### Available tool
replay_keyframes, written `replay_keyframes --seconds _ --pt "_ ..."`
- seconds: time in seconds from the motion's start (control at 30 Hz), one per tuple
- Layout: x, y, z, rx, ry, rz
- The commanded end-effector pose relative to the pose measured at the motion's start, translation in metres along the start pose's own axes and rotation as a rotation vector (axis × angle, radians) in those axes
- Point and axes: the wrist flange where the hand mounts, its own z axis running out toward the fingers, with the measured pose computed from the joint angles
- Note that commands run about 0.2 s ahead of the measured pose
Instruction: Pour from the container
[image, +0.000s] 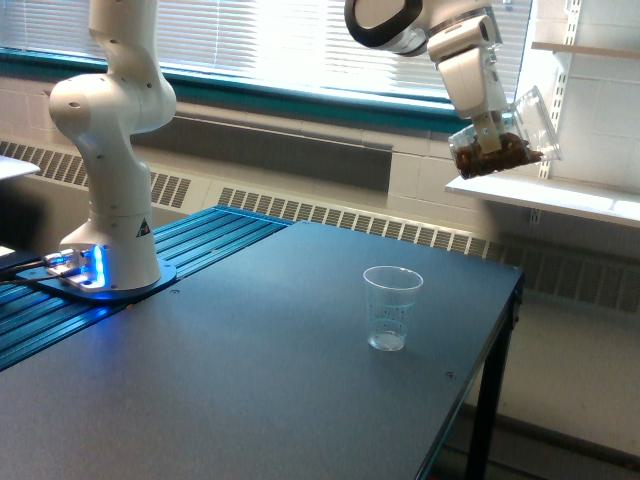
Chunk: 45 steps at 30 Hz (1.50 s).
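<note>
High at the exterior view's right, my gripper (497, 143) is shut on the container (515, 135), a small clear plastic cup. The cup is tipped on its side, rim toward the right, with brown material lying along its lower wall. It hangs well above and to the right of a clear tapered cup with faint printed lines (391, 307), which stands upright on the dark table (230, 380). Whether that cup holds anything is unclear.
The arm's white base (108, 215) stands at the table's left on a blue ribbed mat, with blue lights at its foot. A white shelf (545, 196) runs just below the held cup. The table's right edge (505, 320) drops off near the standing cup.
</note>
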Motion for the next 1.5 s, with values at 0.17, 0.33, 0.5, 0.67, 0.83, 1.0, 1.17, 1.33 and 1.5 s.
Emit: replay_keyframes --seconds 0.17,0.33,0.5,0.67,0.83,1.0,1.17,1.33,1.5 --pt "-0.001 0.022 0.007 -0.022 0.019 0.018" --pt "-0.008 0.028 0.006 -0.022 0.027 -0.007" --pt "-0.014 0.034 0.007 -0.009 0.035 -0.039" --pt "-0.019 0.041 0.007 -0.004 0.048 -0.061" --pt "-0.026 0.053 0.005 -0.014 0.056 -0.086" --pt "-0.035 0.068 0.001 -0.029 0.064 -0.112" --pt "-0.044 0.083 -0.005 -0.043 0.073 -0.129" --pt "-0.060 0.097 -0.006 -0.054 0.068 -0.150" --pt "-0.079 0.110 -0.005 -0.069 0.058 -0.186"
